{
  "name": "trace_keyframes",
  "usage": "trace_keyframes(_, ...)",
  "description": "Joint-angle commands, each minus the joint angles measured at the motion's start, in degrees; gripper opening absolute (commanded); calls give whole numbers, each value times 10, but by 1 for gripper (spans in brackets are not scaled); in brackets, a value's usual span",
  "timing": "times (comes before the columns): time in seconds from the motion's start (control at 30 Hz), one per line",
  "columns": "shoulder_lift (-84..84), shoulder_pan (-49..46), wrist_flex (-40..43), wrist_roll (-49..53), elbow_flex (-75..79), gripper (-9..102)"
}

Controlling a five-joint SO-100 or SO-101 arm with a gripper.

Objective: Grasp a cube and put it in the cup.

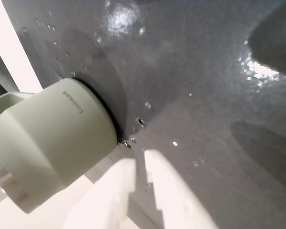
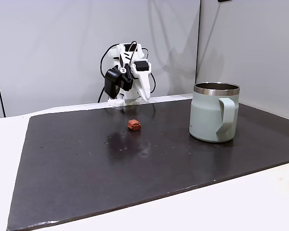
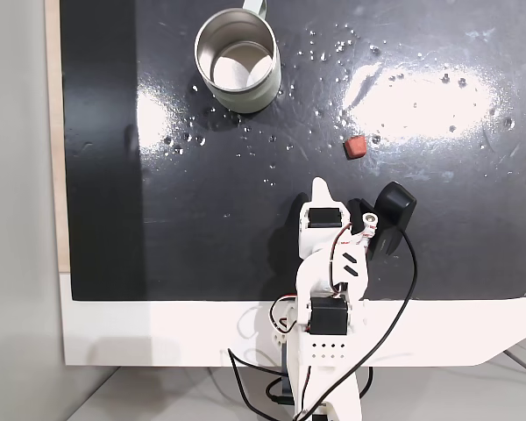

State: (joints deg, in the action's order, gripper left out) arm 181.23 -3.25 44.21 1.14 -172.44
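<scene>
The biggest risk, as I judge it, is a missed or glancing pinch: the tiny reddish-brown, slightly rounded matte cube is small enough that one white finger landing first could nudge it across the glossy dark counter instead of trapping it. The water droplets scattered there may let it slide more easily. A second risk is the pale sage-green mug with a bare steel rim and loop handle, which sits close beside the fingers in the wrist view; a careless swing could knock it.

The white two-finger jaws are nearly pressed together, with just a slim gap, and pinch nothing. In the top-down fixed view the cube lies apart from them, ahead and to the right, while the mug stands well apart from it on the left.
</scene>
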Motion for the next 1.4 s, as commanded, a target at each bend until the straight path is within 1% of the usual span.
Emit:
trace_keyframes(0.0, 9, 7, -16, -5, 3, 0)
trace_keyframes(0.47, 9, 7, -15, -6, 4, 0)
trace_keyframes(0.6, 9, -13, 28, -4, 33, 0)
trace_keyframes(0.8, -5, -5, 74, 17, 119, 0)
trace_keyframes(0.93, -81, -5, 84, 35, 195, 0)
trace_keyframes(1.2, -220, 1, 152, 66, 359, 0)
trace_keyframes(1.37, -294, -18, 205, 81, 465, 0)
